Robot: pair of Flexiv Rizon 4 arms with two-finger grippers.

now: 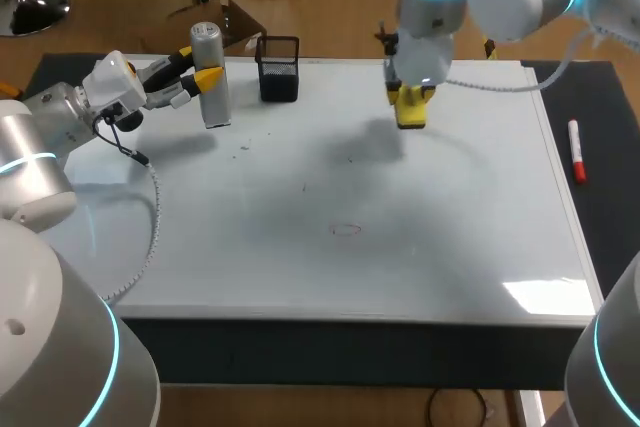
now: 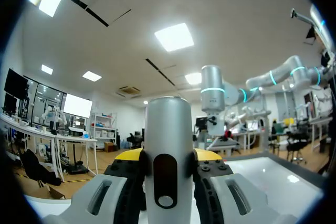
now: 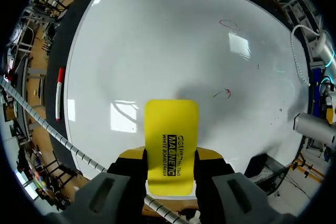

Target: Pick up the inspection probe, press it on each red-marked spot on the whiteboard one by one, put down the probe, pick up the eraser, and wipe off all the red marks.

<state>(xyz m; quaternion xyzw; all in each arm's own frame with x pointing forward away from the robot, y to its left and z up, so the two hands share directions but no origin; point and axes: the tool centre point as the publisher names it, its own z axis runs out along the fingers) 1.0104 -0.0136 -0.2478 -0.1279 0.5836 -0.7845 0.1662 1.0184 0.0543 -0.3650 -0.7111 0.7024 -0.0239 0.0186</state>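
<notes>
- Hiding behind the fingers of the left end effector (image 2: 167,157) in its wrist view, the lower end of the probe (image 2: 167,124) is out of sight; from the head view I cannot tell whether its base touches the board (image 1: 450,207)
- The underside of the eraser (image 3: 171,140) is clear of the board
- The red marks are faint: a thin oval (image 1: 345,230) near the board's middle, and a short stroke (image 3: 224,94) just ahead of the eraser; a few other specks are too small to tell their colour
- The probe is a silver cylinder with a dark oval slot, upright, clamped from both sides by the left end effector at the board's far left corner, beside a black mesh basket (image 1: 279,69)
- The eraser is a yellow block with black print, gripped between the fingers of the right end effector (image 1: 411,99) over the far part of the board, right of the basket
- The board is glossy white and lies flat on a dark tabletop (image 1: 612,207)
- A red-capped marker (image 1: 576,150) lies on the tabletop just beside the board's right edge
</notes>
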